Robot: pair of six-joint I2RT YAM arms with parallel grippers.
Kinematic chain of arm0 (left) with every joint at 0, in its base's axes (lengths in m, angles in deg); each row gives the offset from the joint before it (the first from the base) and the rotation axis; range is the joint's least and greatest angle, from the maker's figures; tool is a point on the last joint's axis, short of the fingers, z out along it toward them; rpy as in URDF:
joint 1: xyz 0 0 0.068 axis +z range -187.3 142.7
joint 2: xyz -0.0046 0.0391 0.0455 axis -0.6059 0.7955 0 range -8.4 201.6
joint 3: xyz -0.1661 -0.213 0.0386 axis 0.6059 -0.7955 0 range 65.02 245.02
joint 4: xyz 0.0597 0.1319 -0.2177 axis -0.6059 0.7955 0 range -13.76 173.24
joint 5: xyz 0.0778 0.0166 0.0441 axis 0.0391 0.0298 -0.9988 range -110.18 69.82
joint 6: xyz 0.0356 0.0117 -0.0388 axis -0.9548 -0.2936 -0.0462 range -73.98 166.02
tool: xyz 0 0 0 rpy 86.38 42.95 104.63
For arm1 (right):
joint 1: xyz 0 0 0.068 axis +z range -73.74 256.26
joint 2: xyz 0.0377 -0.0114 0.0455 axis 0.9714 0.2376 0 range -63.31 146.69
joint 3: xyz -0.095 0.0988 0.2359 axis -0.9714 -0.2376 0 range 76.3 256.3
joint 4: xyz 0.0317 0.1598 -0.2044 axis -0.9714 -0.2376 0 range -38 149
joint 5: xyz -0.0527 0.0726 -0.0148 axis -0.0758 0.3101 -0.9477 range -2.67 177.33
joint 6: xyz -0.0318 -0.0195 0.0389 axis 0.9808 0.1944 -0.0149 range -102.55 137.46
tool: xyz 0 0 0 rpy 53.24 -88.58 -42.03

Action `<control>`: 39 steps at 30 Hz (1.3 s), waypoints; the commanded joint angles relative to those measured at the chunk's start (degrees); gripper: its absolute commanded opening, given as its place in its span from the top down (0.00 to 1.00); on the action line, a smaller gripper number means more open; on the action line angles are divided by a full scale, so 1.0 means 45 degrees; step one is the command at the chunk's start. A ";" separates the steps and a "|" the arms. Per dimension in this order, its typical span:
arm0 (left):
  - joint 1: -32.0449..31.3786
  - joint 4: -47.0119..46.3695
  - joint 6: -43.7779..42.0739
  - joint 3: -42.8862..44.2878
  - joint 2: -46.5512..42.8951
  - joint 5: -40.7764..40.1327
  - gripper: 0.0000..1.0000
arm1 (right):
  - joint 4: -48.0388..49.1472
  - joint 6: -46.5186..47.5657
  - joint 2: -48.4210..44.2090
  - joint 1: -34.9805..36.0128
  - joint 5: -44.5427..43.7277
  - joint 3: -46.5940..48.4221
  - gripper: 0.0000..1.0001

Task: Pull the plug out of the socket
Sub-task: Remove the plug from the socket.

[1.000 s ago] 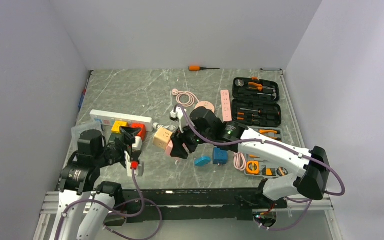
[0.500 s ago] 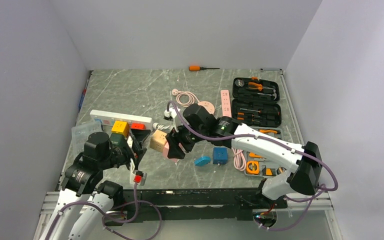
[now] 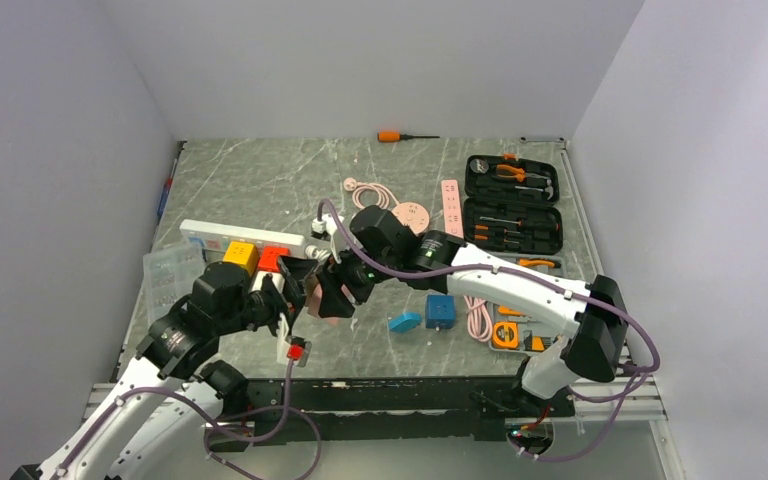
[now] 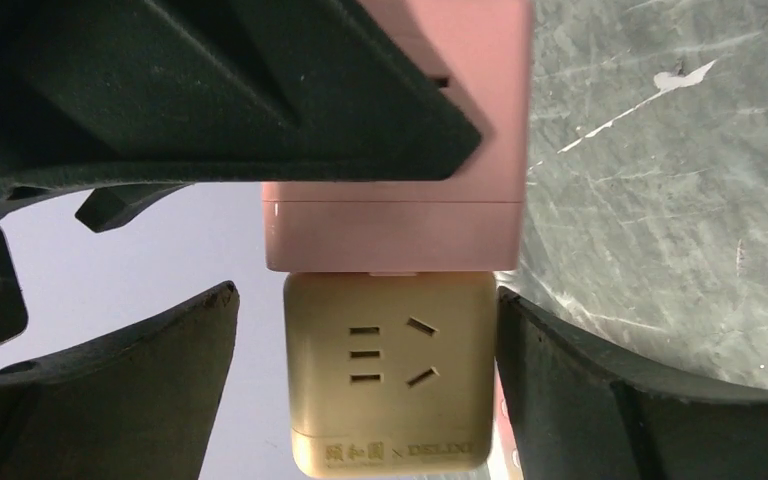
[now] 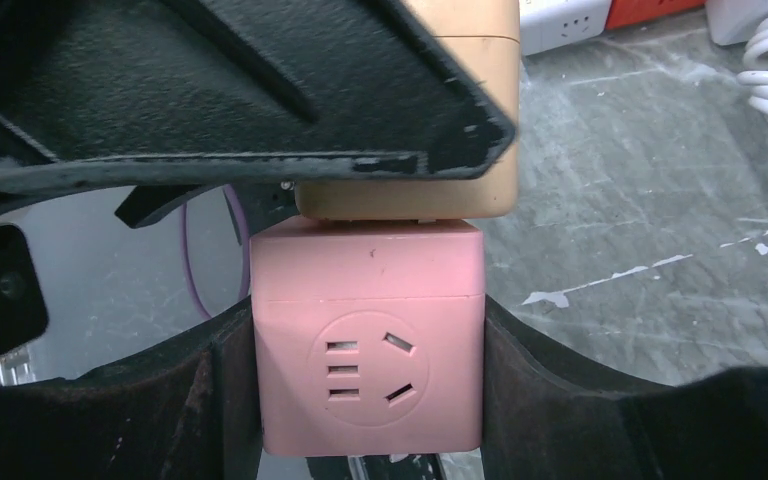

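A pink cube socket (image 5: 365, 340) and a tan cube plug adapter (image 4: 390, 375) are joined face to face and held above the table. My right gripper (image 5: 367, 320) is shut on the pink cube, with both fingers pressed on its sides. My left gripper (image 4: 368, 295) is open with its fingers on either side of the tan cube. Its left finger (image 4: 160, 390) stands apart from the cube and its right finger (image 4: 600, 400) is right beside it. In the top view the two grippers meet at the pink cube (image 3: 315, 296), and the tan cube is mostly hidden there.
A white power strip (image 3: 200, 234) with a yellow (image 3: 240, 252) and a red adapter (image 3: 272, 258) lies behind the left arm. Blue adapters (image 3: 440, 310) lie to the right. An open tool case (image 3: 512, 205), a pink strip (image 3: 451, 210) and an orange screwdriver (image 3: 400, 136) lie farther back.
My right gripper has carried the joined cubes to the left. My left gripper has swung slightly right to meet them, and its fingers now bracket the tan cube.
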 commanded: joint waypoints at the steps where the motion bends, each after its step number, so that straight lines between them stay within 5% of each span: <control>1: -0.0287 -0.1282 0.0874 -0.0116 0.0270 -0.1229 0.08 | 0.1297 -0.0283 -0.0263 0.0141 0.0474 0.0449 1.00; 7: -0.0382 -0.1615 0.1183 -0.0272 0.0200 -0.1521 0.29 | 0.1857 -0.0531 -0.0858 0.0153 0.0404 -0.0381 1.00; 14: -0.0956 -0.1966 0.1717 -0.0103 0.0286 -0.1748 0.73 | 0.2107 -0.0620 -0.0552 0.0142 0.0567 -0.0301 1.00; 20: -0.1296 -0.2338 0.1448 -0.0344 0.0278 -0.2353 1.00 | 0.1905 -0.0505 -0.0595 0.0145 0.0472 -0.0665 1.00; 39: -0.1283 -0.3505 -0.0259 -0.1112 0.1343 -0.4835 1.00 | 0.0360 -0.1419 -0.4420 0.0132 -0.0227 -0.4743 1.00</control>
